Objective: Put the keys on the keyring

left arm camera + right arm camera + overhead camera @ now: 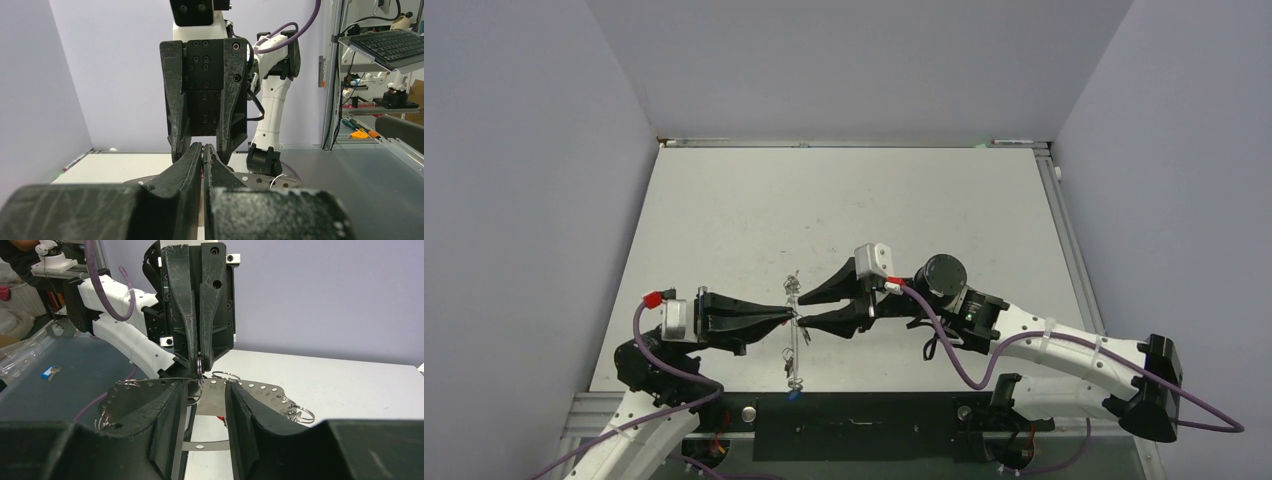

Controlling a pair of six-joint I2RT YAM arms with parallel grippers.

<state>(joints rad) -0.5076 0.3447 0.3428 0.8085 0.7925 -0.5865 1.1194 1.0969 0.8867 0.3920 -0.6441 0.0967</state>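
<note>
Here, your left gripper point(790, 317) has its black fingers pressed together on a small silver wire ring point(199, 365), held above the white table top point(874, 200). The right wrist view shows the ring nipped at the very fingertips, presumably so that most of it is left exposed for threading. Just under it is the large thin grey perforated metal band point(260, 388), which you can take for the keyring. From above it reads as a narrow line running near-to-far between the two arms, close to the table's near edge. Your right gripper point(800, 310) faces the left one tip to tip, its fingers spread, with the band just beyond their tips. Whether either tip touches the metal cannot be told. The likely reason for this pose is to steady the band while the other arm works the ring on. Small split rings point(300, 414) hang from the band's holes. A little cluster of silver keys point(792, 285) sits at the band's far end. A blue-tagged key point(50, 371) lies apart on the dark panel point(874, 410) at the near edge, not yet on. Judgement: mid-threading, with at least that one key outstanding. Risk: the thin ring twists or slips out of so shallow a pinch.
</note>
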